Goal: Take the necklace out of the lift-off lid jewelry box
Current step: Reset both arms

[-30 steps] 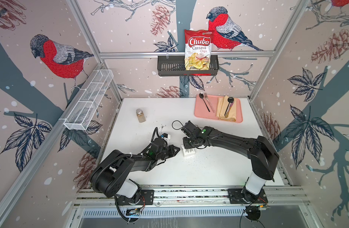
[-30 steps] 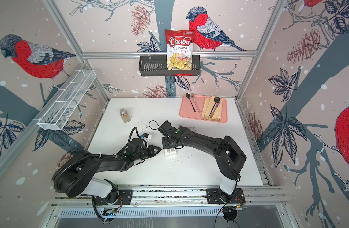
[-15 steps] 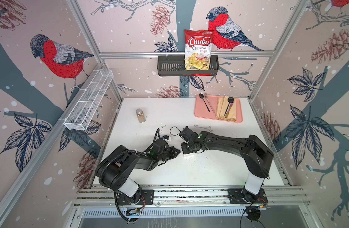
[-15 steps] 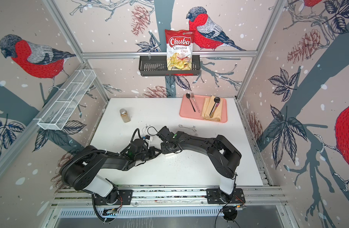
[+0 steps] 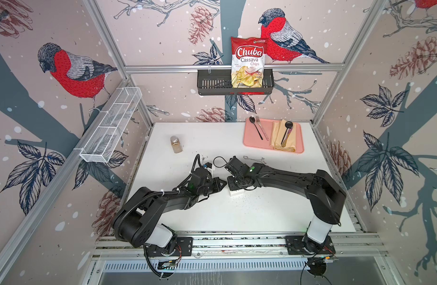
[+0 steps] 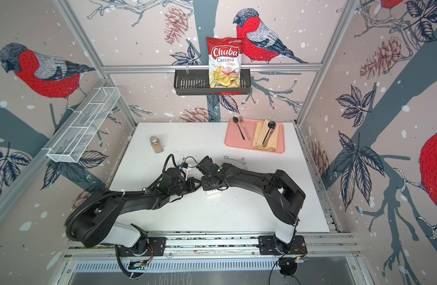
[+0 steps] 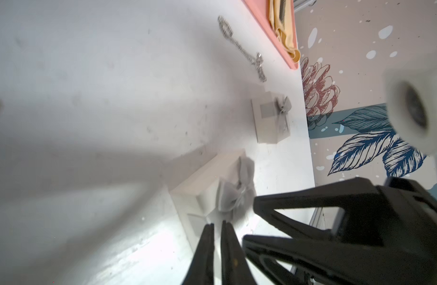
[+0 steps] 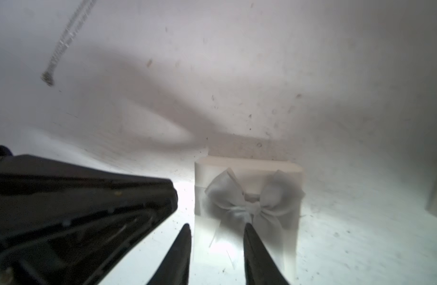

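left gripper (image 7: pixel 217 224) is sitting nearly shut and empty at 9 o'clock of the jewelry box (image 5: pixel 236 192), right gripper (image 8: pixel 217 225) is hanging half open over it holding nothing, necklace (image 5: pixel 255 159) is lying at 1 o'clock.

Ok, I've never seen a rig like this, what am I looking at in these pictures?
These are two black robot arms, left arm and right arm, at a white table, each ending in a two-finger gripper. Two pictures look down from overhead; the other two come from cameras on the arms' wrists. Where the arms meet sits a white jewelry box with a bow; the necklace lies on the table beyond it. A spice jar and pink tray sit further back. The left gripper is nearly shut, the right gripper open; neither visibly holds anything.
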`<move>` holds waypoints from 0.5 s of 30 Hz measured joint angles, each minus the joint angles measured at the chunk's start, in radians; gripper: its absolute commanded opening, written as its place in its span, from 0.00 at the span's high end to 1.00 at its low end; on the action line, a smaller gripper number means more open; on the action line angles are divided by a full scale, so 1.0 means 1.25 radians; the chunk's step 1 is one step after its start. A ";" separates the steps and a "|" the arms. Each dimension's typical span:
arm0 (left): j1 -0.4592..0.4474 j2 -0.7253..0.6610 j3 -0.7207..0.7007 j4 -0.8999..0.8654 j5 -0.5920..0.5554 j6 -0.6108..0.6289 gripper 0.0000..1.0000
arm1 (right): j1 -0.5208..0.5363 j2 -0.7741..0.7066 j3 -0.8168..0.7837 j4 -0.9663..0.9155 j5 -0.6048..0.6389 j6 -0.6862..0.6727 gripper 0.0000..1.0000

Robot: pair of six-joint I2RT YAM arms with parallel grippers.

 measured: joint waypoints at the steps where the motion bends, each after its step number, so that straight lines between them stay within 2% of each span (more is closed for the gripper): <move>1: 0.009 -0.024 0.029 -0.049 -0.012 0.024 0.73 | 0.000 -0.032 0.013 -0.002 0.022 -0.003 0.48; 3: 0.024 -0.070 0.091 -0.136 -0.047 0.082 0.63 | -0.002 -0.101 0.021 0.003 0.071 -0.009 0.37; 8: 0.064 -0.182 0.245 -0.332 -0.186 0.240 0.33 | -0.043 -0.294 -0.063 0.044 0.219 -0.039 0.01; 10: 0.080 -0.229 0.281 -0.388 -0.261 0.301 0.19 | -0.083 -0.383 -0.132 0.071 0.276 -0.071 0.00; 12: 0.089 -0.278 0.289 -0.416 -0.339 0.356 0.09 | -0.128 -0.460 -0.197 0.110 0.321 -0.097 0.00; 15: 0.100 -0.351 0.254 -0.410 -0.458 0.433 0.02 | -0.207 -0.555 -0.310 0.209 0.392 -0.161 0.00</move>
